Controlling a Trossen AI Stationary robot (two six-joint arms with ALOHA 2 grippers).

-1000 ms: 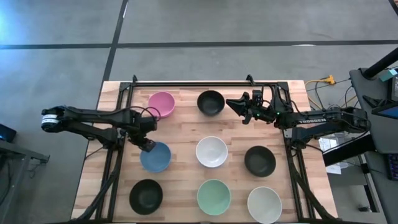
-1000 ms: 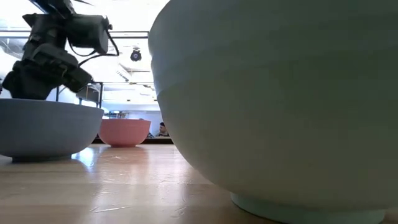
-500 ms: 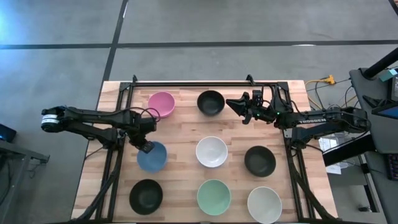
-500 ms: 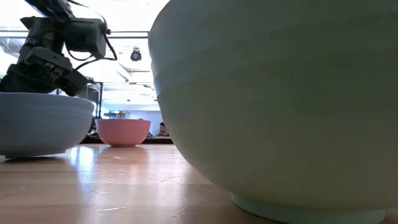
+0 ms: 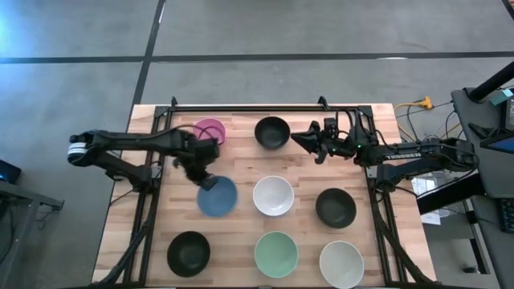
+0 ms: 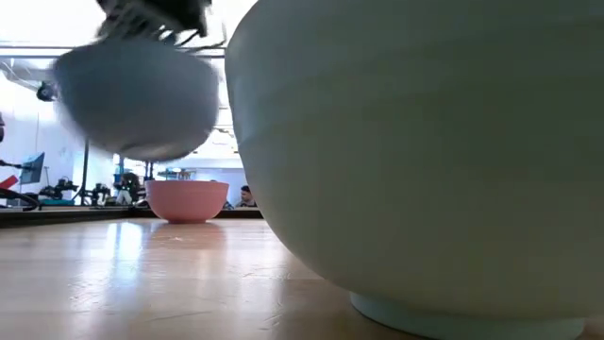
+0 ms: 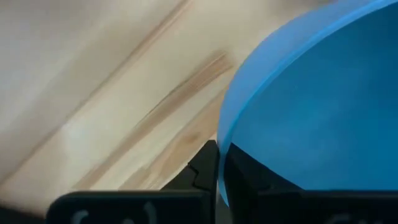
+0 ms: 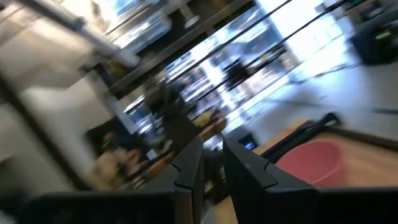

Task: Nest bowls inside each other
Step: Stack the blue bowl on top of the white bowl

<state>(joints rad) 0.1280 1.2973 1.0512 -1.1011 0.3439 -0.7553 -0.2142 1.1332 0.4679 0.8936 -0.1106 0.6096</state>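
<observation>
My worktop [image 5: 241, 172] carries eight bowls that I can count from above, none nested yet. The big change: a second ago the blue bowl [image 5: 218, 197] sat flat on the wood with my left tool [image 5: 206, 182] open over its rim; now that tool is clamped on the rim and the bowl is off the surface, hanging clear in the low view [image 6: 138, 102] and carried toward the middle of the worktop. I judge the first nesting move is under way, with the white bowl [image 5: 274, 196] just beside it the likeliest receiver. The bowl hangs from the tool by its back edge, rim pinched between the fingers [image 7: 205, 168]. My right tool [image 5: 303, 138] waits near the black bowl [image 5: 272, 132], fingers nearly together on nothing
</observation>
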